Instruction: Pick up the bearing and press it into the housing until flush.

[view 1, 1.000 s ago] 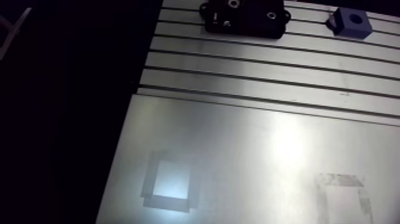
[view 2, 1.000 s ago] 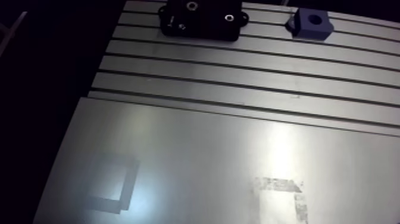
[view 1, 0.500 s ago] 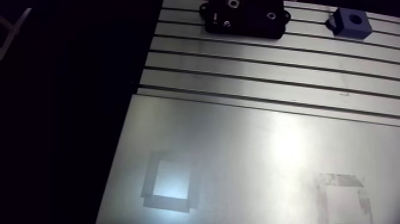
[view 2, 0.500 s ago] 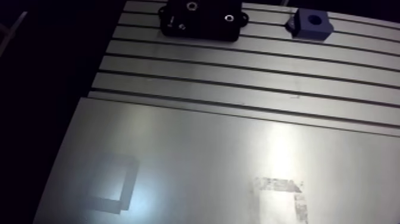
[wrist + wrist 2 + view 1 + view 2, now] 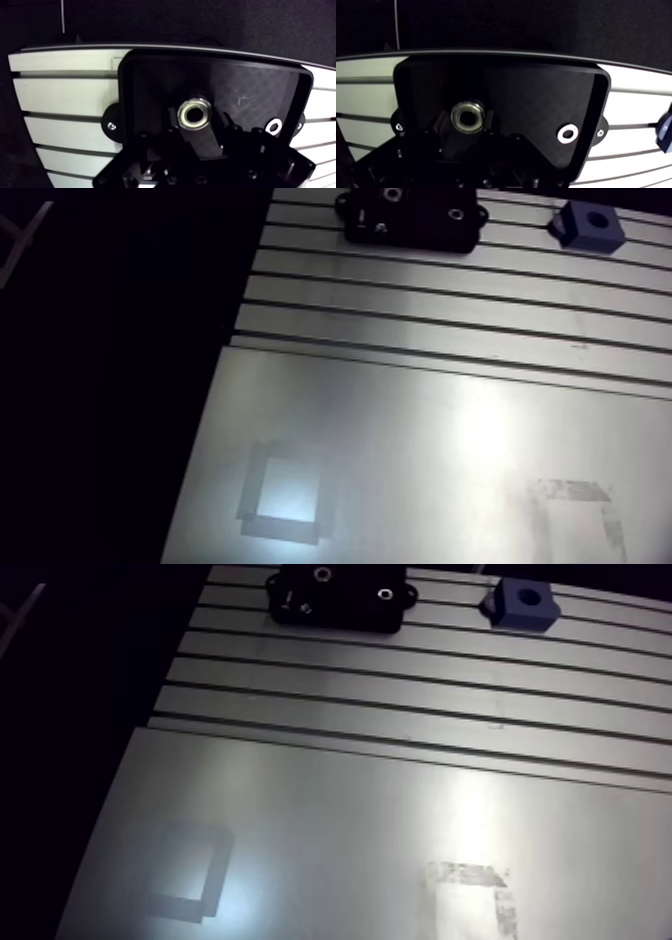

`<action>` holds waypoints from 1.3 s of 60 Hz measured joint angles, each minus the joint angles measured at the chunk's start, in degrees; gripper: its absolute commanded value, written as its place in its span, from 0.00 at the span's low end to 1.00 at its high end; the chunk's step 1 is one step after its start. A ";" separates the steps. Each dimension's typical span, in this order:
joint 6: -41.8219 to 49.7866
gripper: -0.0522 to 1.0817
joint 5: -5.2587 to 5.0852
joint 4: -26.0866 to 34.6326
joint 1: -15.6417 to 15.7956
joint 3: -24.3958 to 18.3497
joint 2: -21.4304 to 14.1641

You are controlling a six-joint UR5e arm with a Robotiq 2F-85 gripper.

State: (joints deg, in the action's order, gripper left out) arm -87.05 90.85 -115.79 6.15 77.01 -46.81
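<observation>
Bearing (image 5: 195, 114), a bright steel ring, in the black tray (image 5: 150, 85), directly ahead of the gripper (image 5: 196, 132). Whether the gripper clasps it yet cannot be told. Judged step: the pick-up. It should lift the ring clear of the tray; in the later press the ring's face should be kept level with the housing top, since a tilted ring would likely jam; stop at flush. A smaller bright ring (image 5: 273, 125) sits near one corner of the tray, well apart. The housing, a blue block (image 5: 517, 604) with a round hole, stands beside the tray on the slotted desk (image 5: 420, 318), apart from it; nothing seen blocks the way
</observation>
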 measured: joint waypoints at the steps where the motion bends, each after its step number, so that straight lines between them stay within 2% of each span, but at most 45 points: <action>1: 0.00 0.55 0.00 0.00 0.00 0.01 -0.01; 31: -0.06 0.59 0.76 0.17 -0.22 0.34 -1.59; 45: -0.38 0.63 0.77 0.97 -0.67 1.12 -4.40; 62: -3.69 0.66 0.81 2.43 -2.18 3.57 -9.39; 78: -8.53 0.67 2.53 3.49 -5.92 7.01 -13.21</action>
State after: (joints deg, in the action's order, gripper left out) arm -95.58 93.38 -112.30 0.24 84.02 -60.02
